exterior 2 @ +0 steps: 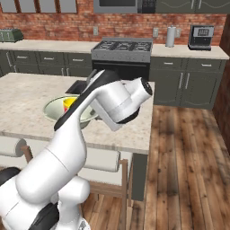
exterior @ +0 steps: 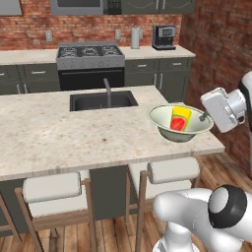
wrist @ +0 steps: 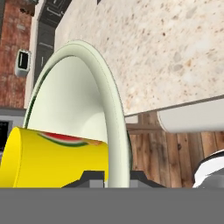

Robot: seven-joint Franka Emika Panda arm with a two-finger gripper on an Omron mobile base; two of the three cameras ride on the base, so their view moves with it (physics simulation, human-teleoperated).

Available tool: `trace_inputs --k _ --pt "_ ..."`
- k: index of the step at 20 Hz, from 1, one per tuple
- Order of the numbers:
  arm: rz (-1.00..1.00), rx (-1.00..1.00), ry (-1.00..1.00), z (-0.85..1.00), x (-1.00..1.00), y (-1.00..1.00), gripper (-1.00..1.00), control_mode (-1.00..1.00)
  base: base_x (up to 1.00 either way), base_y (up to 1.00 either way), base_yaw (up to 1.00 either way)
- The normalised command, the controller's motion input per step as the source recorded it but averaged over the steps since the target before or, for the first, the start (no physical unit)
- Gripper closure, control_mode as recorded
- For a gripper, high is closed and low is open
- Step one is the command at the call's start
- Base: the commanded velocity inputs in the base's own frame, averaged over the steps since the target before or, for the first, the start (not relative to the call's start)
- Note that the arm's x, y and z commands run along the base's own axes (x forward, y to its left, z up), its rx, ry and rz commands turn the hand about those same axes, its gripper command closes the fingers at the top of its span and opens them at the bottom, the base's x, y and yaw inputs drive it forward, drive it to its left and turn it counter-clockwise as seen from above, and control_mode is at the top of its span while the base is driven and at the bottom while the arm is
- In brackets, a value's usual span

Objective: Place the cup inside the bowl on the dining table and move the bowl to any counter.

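Observation:
The pale green-white bowl (exterior: 161, 117) sits at the right end of the dining table (exterior: 59, 133), slightly tilted; I cannot tell whether it rests on the top or hangs just above it. The yellow cup (exterior: 180, 118) with its red patch stands inside the bowl. My gripper (exterior: 203, 118) is shut on the bowl's right rim. In the hand view the cream rim of the bowl (wrist: 74, 100) runs down between my gripper (wrist: 117, 177) fingertips, with the cup (wrist: 52, 159) standing upright to the left. From the right base view, the bowl (exterior 2: 56, 108) and cup (exterior 2: 68, 103) peek out behind my arm.
A black sink (exterior: 98, 101) with a faucet (exterior: 107, 91) is set into the table's far side. Two cushioned stools (exterior: 51, 189) (exterior: 172, 172) stand below the near edge. The counter (exterior: 29, 55) along the brick wall carries a stove (exterior: 90, 54) and a coffee machine (exterior: 164, 37). Wood floor (exterior 2: 179, 157) opens to the right.

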Motion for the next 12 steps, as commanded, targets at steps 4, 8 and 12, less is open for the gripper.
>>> trace_inputs --k 4,8,12 --pt "0.00 0.00 0.00 0.00 -0.02 0.00 1.00 -1.00 0.00 0.00 0.00" --pt "0.00 0.00 0.00 0.00 0.00 0.00 1.00 -1.00 0.00 0.00 0.00" --pt "0.00 0.00 0.00 0.00 0.00 0.00 1.00 -1.00 0.00 0.00 0.00"
